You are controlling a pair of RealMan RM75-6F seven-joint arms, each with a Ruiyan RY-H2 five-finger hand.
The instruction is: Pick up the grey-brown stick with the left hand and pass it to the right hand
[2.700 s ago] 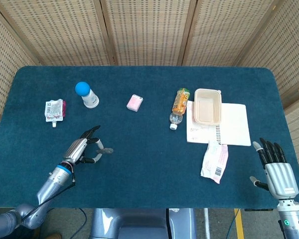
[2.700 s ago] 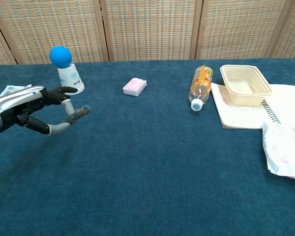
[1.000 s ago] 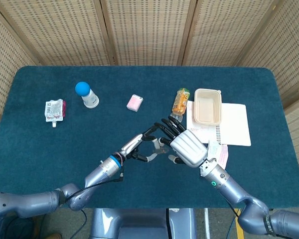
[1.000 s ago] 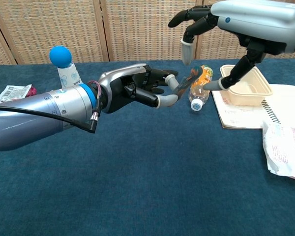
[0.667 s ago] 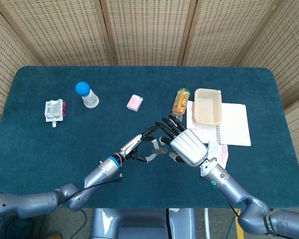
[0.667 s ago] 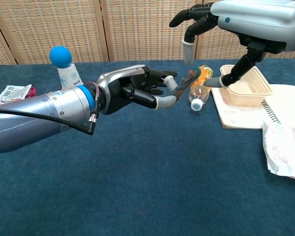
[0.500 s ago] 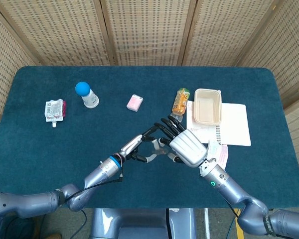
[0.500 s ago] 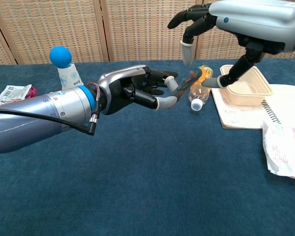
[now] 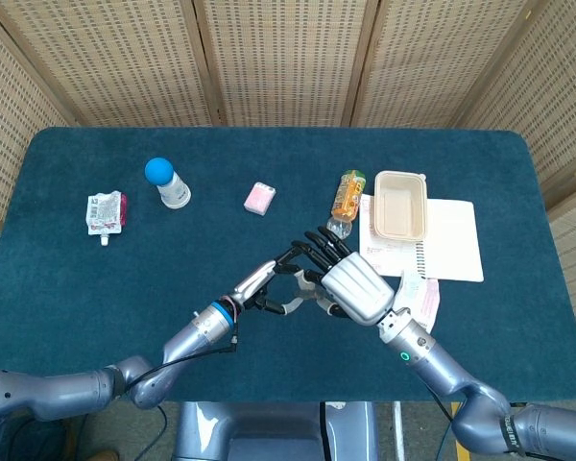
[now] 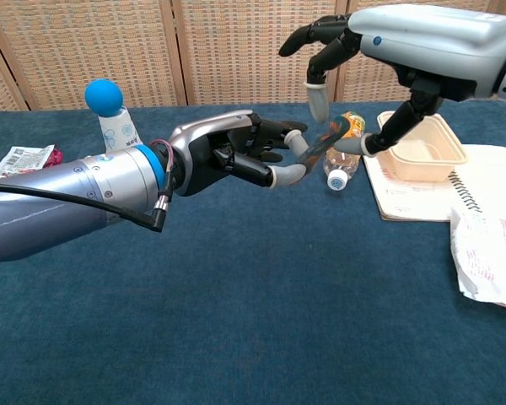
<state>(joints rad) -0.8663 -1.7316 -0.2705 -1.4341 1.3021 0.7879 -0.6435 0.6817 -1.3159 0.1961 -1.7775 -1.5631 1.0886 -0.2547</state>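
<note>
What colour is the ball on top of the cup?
Bright blue; the ball shows best in the chest view.

bright, even light; sharp focus

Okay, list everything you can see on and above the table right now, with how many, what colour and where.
stick: one, grey-brown, held up over the table middle in the left hand
cup with ball on top: one, white with a blue ball, far left
pouch: one, white and red, left edge
small packet: one, pink, far middle
bottle: one, orange label, lying beside the notebook
tub: one, beige, on the notebook
notebook: one, white, spiral-bound, right side
plastic bag: one, white, near right
table: one, dark blue cloth
left hand: pinches the stick
right hand: fingers spread around the stick's tip, not clearly gripping
</note>
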